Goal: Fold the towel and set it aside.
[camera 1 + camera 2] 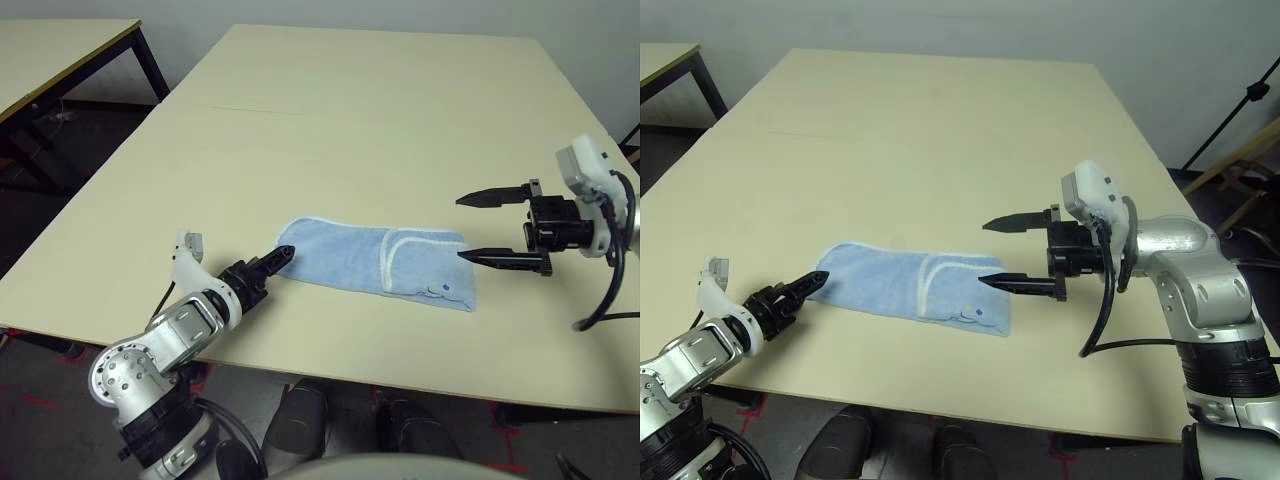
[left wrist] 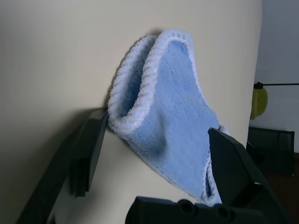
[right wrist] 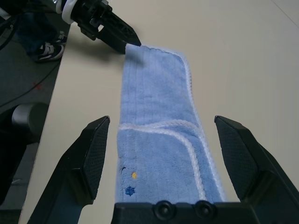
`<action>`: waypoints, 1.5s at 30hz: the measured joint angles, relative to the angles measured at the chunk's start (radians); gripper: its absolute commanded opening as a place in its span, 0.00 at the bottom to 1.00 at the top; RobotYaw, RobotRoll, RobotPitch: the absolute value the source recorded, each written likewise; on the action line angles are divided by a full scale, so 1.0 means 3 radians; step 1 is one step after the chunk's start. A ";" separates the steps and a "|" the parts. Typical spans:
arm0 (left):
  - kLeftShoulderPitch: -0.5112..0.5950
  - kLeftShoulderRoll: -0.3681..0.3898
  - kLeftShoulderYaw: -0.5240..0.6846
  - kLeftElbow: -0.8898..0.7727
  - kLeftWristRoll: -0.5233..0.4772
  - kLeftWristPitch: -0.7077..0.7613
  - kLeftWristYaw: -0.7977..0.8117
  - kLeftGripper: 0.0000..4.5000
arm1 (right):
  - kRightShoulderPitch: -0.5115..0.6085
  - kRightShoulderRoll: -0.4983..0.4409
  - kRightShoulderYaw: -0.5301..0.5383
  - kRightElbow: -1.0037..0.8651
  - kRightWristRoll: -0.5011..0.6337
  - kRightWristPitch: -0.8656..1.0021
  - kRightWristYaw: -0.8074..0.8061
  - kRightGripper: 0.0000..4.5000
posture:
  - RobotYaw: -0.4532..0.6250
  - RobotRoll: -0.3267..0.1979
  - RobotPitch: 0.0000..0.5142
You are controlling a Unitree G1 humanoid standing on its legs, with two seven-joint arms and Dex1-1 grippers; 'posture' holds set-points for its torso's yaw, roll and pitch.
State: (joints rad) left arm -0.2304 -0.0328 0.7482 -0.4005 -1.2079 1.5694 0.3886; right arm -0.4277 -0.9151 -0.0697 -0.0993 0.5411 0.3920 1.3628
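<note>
Beyond the right gripper's fingers (image 3: 96,154), the towel's (image 3: 159,140) near end was cut off; its tiny embroidered mark (image 3: 129,190) stayed illegible.

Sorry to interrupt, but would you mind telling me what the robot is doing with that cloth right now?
It is folding a light-blue towel on the table. The towel lies as a long folded strip, one end lapped over near the dark embroidered mark. The left gripper sits at the strip's far end, its open fingers straddling the towel's edge. The right gripper hangs open just above the lapped end, holding nothing.
</note>
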 measured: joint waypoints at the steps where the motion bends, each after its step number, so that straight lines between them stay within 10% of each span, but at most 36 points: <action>1: -0.0011 -0.0002 0.0002 0.0032 0.0001 -0.0001 0.0015 0.78 | 0.0020 -0.0012 -0.0001 -0.0002 0.0001 0.0004 0.0011 1.00 | 0.55 0.62 0.28; 11: -0.0016 -0.0001 -0.0010 0.0184 -0.0094 -0.0064 0.0136 0.00 | 0.0222 -0.0184 -0.0014 -0.0001 -0.0003 -0.0040 0.0109 1.00 | 0.55 0.62 0.27; 17: -0.0027 0.0107 -0.0083 0.0307 -0.0334 -0.0288 0.0205 0.00 | 0.0259 -0.0252 -0.0077 0.0112 -0.0029 -0.0131 0.0146 1.00 | 0.56 0.62 0.27; 45: 0.0527 0.2111 -0.0918 0.0485 -0.2061 -0.1687 -0.0042 0.00 | 0.0190 -0.0227 -0.0054 0.0441 -0.0238 -0.0308 0.0285 1.00 | 0.60 0.62 0.24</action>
State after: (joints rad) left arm -0.0725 0.6006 0.4728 -0.2548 -1.8263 1.0632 0.3761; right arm -0.3709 -0.9831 -0.0860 0.0331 0.4696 0.2996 1.4482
